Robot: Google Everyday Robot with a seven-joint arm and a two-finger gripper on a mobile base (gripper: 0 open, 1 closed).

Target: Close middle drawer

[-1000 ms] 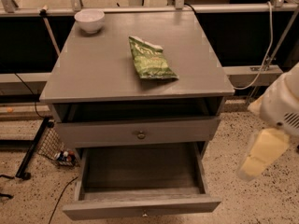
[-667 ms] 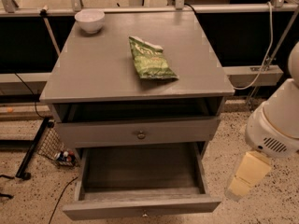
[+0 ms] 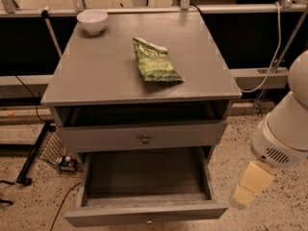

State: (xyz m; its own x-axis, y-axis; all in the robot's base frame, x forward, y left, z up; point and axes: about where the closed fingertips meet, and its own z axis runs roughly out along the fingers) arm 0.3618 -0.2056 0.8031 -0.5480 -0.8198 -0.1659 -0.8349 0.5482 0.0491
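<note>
The middle drawer (image 3: 144, 214) is pulled out; the hand (image 3: 243, 196) hangs near its right corner, state unclear

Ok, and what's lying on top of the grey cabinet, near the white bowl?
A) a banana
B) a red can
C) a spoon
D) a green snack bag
D: a crinkled green snack bag lies on the cabinet top, in front of the white bowl. The gripper is low at the right, beside the pulled-out middle drawer and apart from it.
</note>
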